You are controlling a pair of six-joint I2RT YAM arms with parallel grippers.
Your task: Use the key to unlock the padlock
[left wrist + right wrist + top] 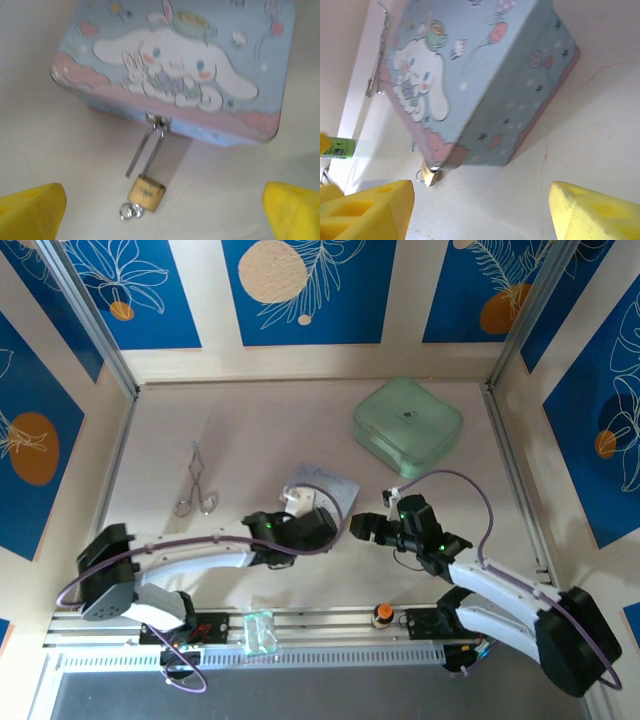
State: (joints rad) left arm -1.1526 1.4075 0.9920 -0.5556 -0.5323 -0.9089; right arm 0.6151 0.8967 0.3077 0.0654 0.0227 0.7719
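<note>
The left claw (163, 215) stands wide open, its yellow fingers (31, 214) at either edge of the wrist view with nothing between them. Just ahead of it the padlock (146, 194) lies on the table (60, 150), its shackle hooked through the clasp of the blue tin (175, 60). A small silvery ring at the lock's lower end looks like the key (131, 211) seated in the keyhole, though it is too blurred to be sure. One leg of the shackle seems to stand clear of the brass body, so I judge the lock sprung, or nearly so. The right claw (480, 215) is also open and empty, near the tin's corner. The next move would be a check that the shackle swings free. If it does not, it calls for a fine pinch on that tiny key and another turn. The tin crowds the lock on one side. The forceps (197, 485) and a green box (407, 423) lie well apart from the work.
</note>
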